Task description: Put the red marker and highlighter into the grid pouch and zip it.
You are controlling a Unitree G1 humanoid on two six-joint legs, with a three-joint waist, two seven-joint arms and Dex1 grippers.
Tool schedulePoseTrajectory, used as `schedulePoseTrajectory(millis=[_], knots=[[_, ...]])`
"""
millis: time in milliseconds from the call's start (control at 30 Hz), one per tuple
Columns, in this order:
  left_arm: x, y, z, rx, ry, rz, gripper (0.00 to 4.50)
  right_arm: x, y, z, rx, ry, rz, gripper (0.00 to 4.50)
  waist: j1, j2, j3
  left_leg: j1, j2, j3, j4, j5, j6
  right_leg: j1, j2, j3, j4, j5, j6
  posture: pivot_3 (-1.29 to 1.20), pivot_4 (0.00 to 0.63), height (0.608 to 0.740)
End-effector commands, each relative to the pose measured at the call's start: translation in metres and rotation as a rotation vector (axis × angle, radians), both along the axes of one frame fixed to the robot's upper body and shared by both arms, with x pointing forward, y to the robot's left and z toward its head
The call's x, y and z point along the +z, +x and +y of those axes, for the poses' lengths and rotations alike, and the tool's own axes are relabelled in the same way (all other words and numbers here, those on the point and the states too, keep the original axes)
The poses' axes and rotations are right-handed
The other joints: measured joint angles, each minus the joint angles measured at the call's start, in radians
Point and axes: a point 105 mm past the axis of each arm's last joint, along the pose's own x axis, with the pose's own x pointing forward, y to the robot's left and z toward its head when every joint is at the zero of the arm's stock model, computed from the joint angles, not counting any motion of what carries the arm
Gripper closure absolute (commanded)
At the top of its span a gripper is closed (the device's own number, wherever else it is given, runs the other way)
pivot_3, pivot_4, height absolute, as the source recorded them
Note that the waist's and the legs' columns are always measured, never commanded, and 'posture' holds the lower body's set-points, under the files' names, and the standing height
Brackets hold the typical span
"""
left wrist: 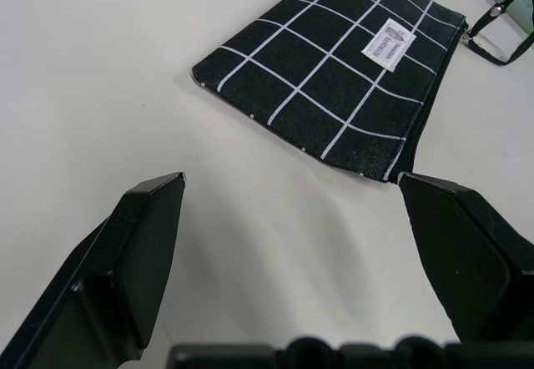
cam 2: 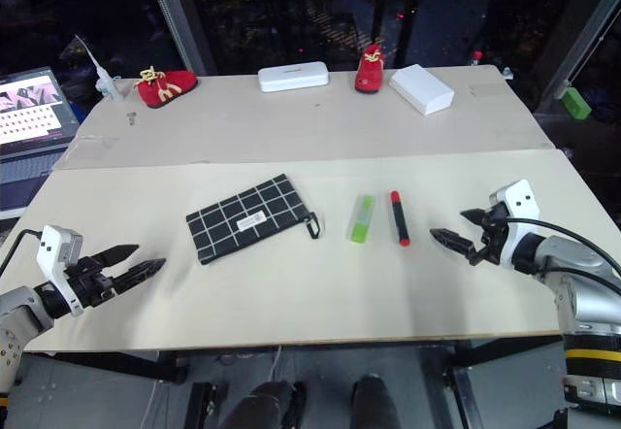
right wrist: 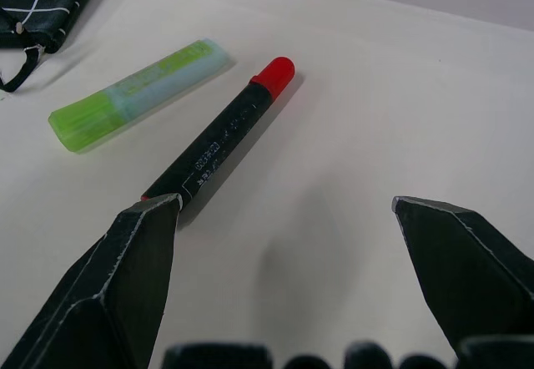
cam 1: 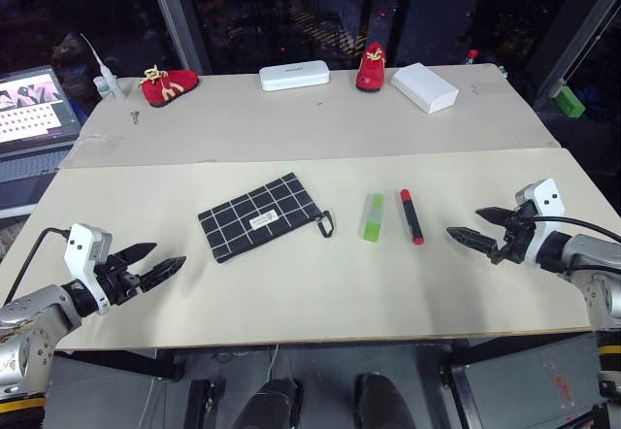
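The grid pouch (cam 1: 260, 216) lies flat in the middle of the table, black with white lines, its black loop pull (cam 1: 327, 223) at the right end and the zip shut as far as I can see. Right of it lie the light-green highlighter (cam 1: 373, 216) and the red marker (cam 1: 410, 215), side by side and apart. My left gripper (cam 1: 160, 262) hovers open at the table's front left, pointing at the pouch (left wrist: 334, 68). My right gripper (cam 1: 473, 228) hovers open right of the marker (right wrist: 221, 139), nothing between its fingers. The highlighter (right wrist: 138, 92) lies just left of the marker.
At the table's far edge stand two small red shoes (cam 1: 167, 84) (cam 1: 371, 68), a white oblong case (cam 1: 294, 77) and a white box (cam 1: 424, 87). A laptop (cam 1: 34, 109) sits off the left side. A seam crosses the tabletop (cam 1: 291, 283) behind the pouch.
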Motion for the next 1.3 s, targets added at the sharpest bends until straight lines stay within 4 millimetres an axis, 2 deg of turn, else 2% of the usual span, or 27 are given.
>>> schedulePoseTrajectory(millis=[33, 133, 333, 367, 400, 433, 500, 533, 633, 733, 767, 833, 933, 1000, 1033, 1100, 1200, 1300], knots=[[0.019, 0.002, 0.002, -0.006, 0.002, -0.069, 0.09, 0.011, 0.004, 0.002, 0.006, -0.009, -0.054, 0.0, 0.0, 0.0, 0.0, 0.0, 0.0, 0.0, 0.0, 0.0, 0.0, 0.0, 0.0, 0.0, 0.0, 0.0, 0.0, 0.0, 0.15, 0.74], [0.024, 0.003, 0.004, -0.03, 0.012, -0.077, 0.09, 0.008, 0.005, 0.004, 0.014, -0.002, -0.047, 0.0, 0.0, 0.0, 0.0, 0.0, 0.0, 0.0, 0.0, 0.0, 0.0, 0.0, 0.0, 0.0, 0.0, 0.0, 0.0, 0.0, 0.15, 0.74], [0.018, 0.008, 0.006, -0.089, 0.19, -0.142, 0.09, 0.011, 0.012, 0.003, -0.003, 0.01, -0.071, 0.0, -0.002, 0.0, 0.0, 0.0, 0.0, 0.001, 0.0, 0.0, 0.0, 0.0, 0.0, 0.001, 0.0, 0.0, 0.0, 0.0, 0.15, 0.74], [0.018, 0.008, 0.005, -0.099, 0.204, -0.154, 0.0, 0.012, 0.013, 0.003, -0.007, 0.012, -0.078, 0.52, -0.004, 0.0, 0.0, 0.0, 0.0, 0.001, 0.0, 0.0, 0.0, 0.0, 0.0, 0.001, 0.0, 0.001, -0.001, 0.0, 0.15, 0.74], [0.02, 0.01, 0.004, -0.114, 0.239, -0.19, 0.0, 0.017, 0.016, 0.005, -0.002, 0.027, -0.094, 0.72, -0.004, 0.0, 0.0, 0.0, 0.0, 0.002, 0.0, 0.0, 0.0, 0.0, 0.0, 0.001, 0.0, 0.001, -0.001, 0.0, 0.15, 0.74], [0.021, 0.012, 0.003, -0.121, 0.29, -0.224, 0.0, 0.022, 0.018, 0.008, 0.004, 0.035, -0.111, 1.22, -0.004, 0.0, 0.0, 0.0, 0.0, 0.002, 0.0, 0.0, 0.0, 0.0, 0.0, 0.001, 0.0, 0.001, -0.001, 0.0, 0.15, 0.74], [0.014, 0.012, 0.005, -0.162, 0.446, -0.256, 0.0, 0.031, 0.024, 0.019, 0.046, 0.049, -0.138, 1.98, -0.005, 0.0, 0.0, 0.0, 0.0, 0.002, 0.0, 0.0, 0.0, 0.0, 0.0, 0.001, 0.0, 0.001, -0.001, 0.0, 0.15, 0.74], [0.006, 0.01, 0.007, -0.186, 0.512, -0.251, 0.0, 0.034, 0.026, 0.028, 0.077, 0.052, -0.146, 2.16, -0.006, 0.0, 0.0, 0.0, 0.0, 0.002, 0.0, 0.0, 0.0, -0.001, 0.0, 0.001, 0.0, 0.001, -0.001, 0.0, 0.15, 0.74], [-0.01, 0.004, 0.011, -0.219, 0.582, -0.245, 0.0, 0.044, 0.03, 0.063, 0.204, 0.065, -0.179, 3.26, -0.012, 0.0, 0.0, 0.002, 0.002, 0.005, -0.001, 0.0, 0.0, 0.0, 0.001, 0.003, 0.0, 0.001, -0.002, 0.0, 0.15, 0.74], [-0.015, 0.001, 0.007, -0.23, 0.596, -0.269, 0.0, 0.056, 0.033, 0.108, 0.349, 0.082, -0.215, 4.31, -0.013, 0.0, 0.0, 0.002, 0.004, 0.006, -0.001, 0.0, 0.0, -0.002, 0.003, 0.004, 0.0, 0.001, -0.002, 0.0, 0.15, 0.74], [-0.016, 0.001, 0.006, -0.235, 0.601, -0.275, 0.0, 0.059, 0.032, 0.122, 0.396, 0.085, -0.223, 4.47, -0.014, 0.0, 0.0, 0.002, 0.004, 0.006, -0.001, -0.001, 0.0, -0.002, 0.004, 0.004, 0.0, 0.002, -0.002, 0.0, 0.15, 0.74], [-0.017, 0.0, 0.004, -0.249, 0.622, -0.283, 0.0, 0.061, 0.03, 0.148, 0.489, 0.073, -0.228, 4.47, -0.011, 0.0, 0.0, 0.002, 0.005, 0.006, -0.001, -0.001, -0.001, -0.002, 0.004, 0.005, 0.0, 0.002, -0.002, 0.0, 0.15, 0.74], [-0.017, 0.0, 0.004, -0.256, 0.632, -0.29, 0.0, 0.061, 0.029, 0.158, 0.525, 0.063, -0.229, 4.47, -0.001, 0.0, 0.0, 0.001, 0.005, 0.005, -0.001, -0.001, -0.001, -0.002, 0.006, 0.004, 0.0, 0.002, -0.002, 0.0, 0.15, 0.74], [-0.018, -0.001, 0.005, -0.279, 0.679, -0.296, 0.0, 0.065, 0.041, 0.197, 0.564, 0.019, -0.27, 4.47, 0.004, -0.001, 0.0, 0.0, 0.004, 0.004, 0.0, -0.001, -0.002, -0.003, 0.006, 0.002, -0.001, 0.002, -0.002, 0.0, 0.15, 0.74], [-0.018, -0.002, 0.005, -0.298, 0.709, -0.303, 0.0, 0.074, 0.051, 0.223, 0.565, 0.032, -0.285, 4.47, -0.004, -0.001, 0.0, 0.0, 0.004, 0.004, 0.0, -0.001, -0.002, -0.003, 0.006, 0.002, -0.001, 0.002, -0.002, 0.0, 0.15, 0.74], [-0.018, -0.002, 0.004, -0.318, 0.748, -0.323, 0.0, 0.08, 0.061, 0.252, 0.562, 0.007, -0.302, 4.47, -0.027, -0.001, 0.0, 0.002, 0.007, 0.012, -0.001, -0.002, -0.004, -0.007, 0.006, 0.004, 0.002, 0.007, -0.007, 0.0, 0.15, 0.74], [-0.015, 0.005, -0.004, -0.324, 0.761, -0.373, 0.0, 0.065, 0.078, 0.27, 0.506, -0.12, -0.291, 4.47, -0.034, -0.003, -0.002, 0.007, 0.014, 0.015, -0.003, -0.002, -0.008, -0.007, 0.012, 0.002, 0.002, 0.009, -0.009, 0.0, 0.15, 0.74], [-0.015, 0.011, -0.013, -0.343, 0.753, -0.4, 0.0, 0.048, 0.084, 0.284, 0.498, -0.203, -0.261, 4.47, -0.027, -0.006, -0.003, 0.006, 0.015, 0.013, -0.002, -0.005, -0.009, -0.013, 0.015, -0.001, 0.003, 0.009, -0.01, 0.0, 0.15, 0.74]])
